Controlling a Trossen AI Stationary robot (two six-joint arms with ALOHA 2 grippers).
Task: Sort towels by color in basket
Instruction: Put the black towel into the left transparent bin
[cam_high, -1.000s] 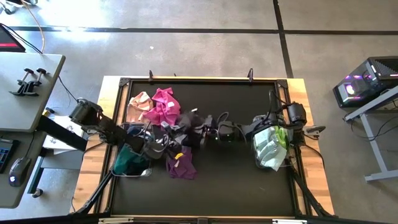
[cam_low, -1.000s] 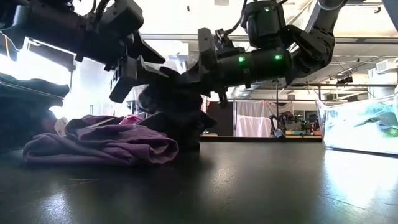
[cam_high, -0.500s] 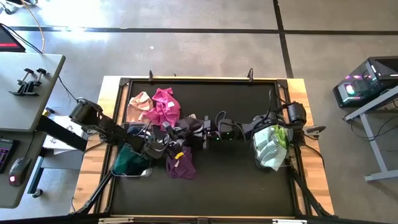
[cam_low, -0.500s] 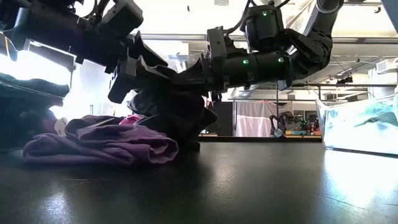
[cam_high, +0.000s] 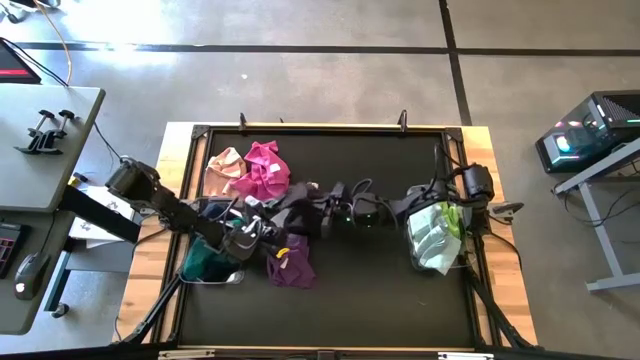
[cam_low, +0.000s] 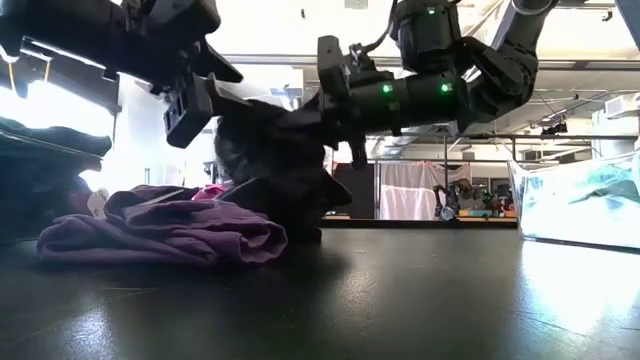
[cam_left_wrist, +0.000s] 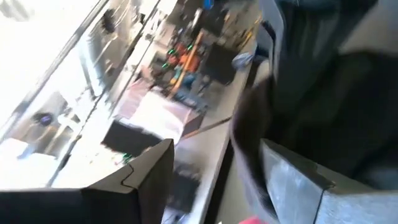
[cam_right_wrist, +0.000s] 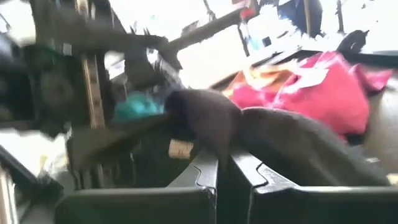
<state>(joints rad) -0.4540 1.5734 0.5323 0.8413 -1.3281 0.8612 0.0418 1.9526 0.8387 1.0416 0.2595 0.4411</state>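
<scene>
A dark towel hangs between both grippers at mid-table, and its lower end rests on the table beside the purple towel. My right gripper reaches in from the table's right and is shut on the dark towel. My left gripper is open just left of it, with the dark cloth beside one finger. Magenta and pink towels lie at the far left. A teal-green one lies under the left arm. My right gripper pinches an upper fold of the dark towel between its two fingers, coming in roughly level from the table's right. The towel hangs below, with its lower end on the table. My left gripper: I cannot tell whether the finger touches the cloth.
A clear basket stands at the table's right edge and holds white, mint and lime cloths. The black mat is bare in the nearest strip and the far right. A wooden rim surrounds the mat.
My left gripper has drawn back toward the table's left and risen a little, away from the dark towel. The right gripper keeps its hold, and the dark towel still hangs with its lower end on the table.
</scene>
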